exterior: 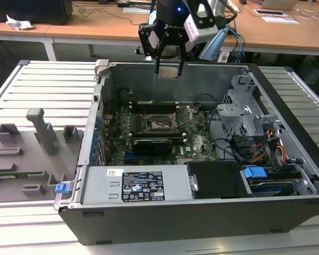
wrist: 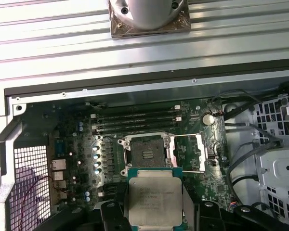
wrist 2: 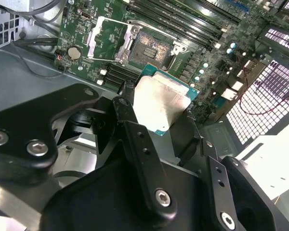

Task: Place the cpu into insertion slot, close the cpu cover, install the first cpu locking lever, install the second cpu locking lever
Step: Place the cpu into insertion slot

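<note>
Second wrist view: we are seeing the gripper [wrist 2: 159,113], jaws clamping the cpu [wrist 2: 164,94], above the insertion slot [wrist 2: 151,48], whose cpu cover [wrist 2: 108,38] is lying open.

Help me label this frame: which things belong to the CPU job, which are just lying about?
Job: cpu, held in the end effector; insertion slot, empty; cpu cover, open.
Lying about: graphics card; memory slots; power supply; grey fixture tray.

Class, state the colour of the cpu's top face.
Silvery-grey; the cpu shows best in the first wrist view.
</note>
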You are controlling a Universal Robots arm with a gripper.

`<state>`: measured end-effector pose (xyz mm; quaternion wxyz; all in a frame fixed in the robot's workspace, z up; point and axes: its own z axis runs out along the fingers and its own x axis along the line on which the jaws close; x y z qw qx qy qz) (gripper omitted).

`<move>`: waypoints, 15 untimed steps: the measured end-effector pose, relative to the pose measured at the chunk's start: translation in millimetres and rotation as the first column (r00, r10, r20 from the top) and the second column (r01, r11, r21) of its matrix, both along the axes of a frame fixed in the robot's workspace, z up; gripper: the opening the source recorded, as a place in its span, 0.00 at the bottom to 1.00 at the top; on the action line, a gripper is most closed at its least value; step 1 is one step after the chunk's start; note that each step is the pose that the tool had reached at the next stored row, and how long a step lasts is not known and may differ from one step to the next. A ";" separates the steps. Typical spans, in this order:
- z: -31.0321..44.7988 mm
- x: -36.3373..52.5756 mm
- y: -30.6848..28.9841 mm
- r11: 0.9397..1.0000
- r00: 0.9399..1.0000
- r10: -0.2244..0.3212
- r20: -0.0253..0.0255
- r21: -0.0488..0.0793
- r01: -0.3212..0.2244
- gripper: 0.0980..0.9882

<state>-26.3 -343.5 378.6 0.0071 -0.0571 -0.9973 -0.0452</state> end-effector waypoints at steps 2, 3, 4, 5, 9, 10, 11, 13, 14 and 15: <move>0.0 0.0 0.0 1.000 1.000 -0.006 0.000 0.000 0.006 0.49; 0.0 0.0 0.0 1.000 1.000 -0.013 0.000 0.000 0.013 0.49; 0.0 0.0 0.0 1.000 1.000 -0.020 0.000 0.000 0.020 0.49; -0.1 0.0 0.0 1.000 1.000 -0.026 0.000 0.000 0.026 0.49; -0.3 0.0 0.0 0.996 0.996 -0.087 0.000 0.000 0.087 0.49; -0.4 0.0 -0.1 0.995 0.995 -0.097 0.000 0.000 0.097 0.49; -0.4 -0.1 -0.4 0.995 0.995 -0.099 0.000 0.000 0.099 0.49; -0.5 0.0 -1.5 0.995 0.995 -0.099 0.000 0.000 0.099 0.49; -0.6 0.0 -2.1 0.995 0.995 -0.099 0.000 0.000 0.099 0.49; -0.8 0.0 -2.8 0.995 0.995 -0.099 0.000 0.000 0.099 0.49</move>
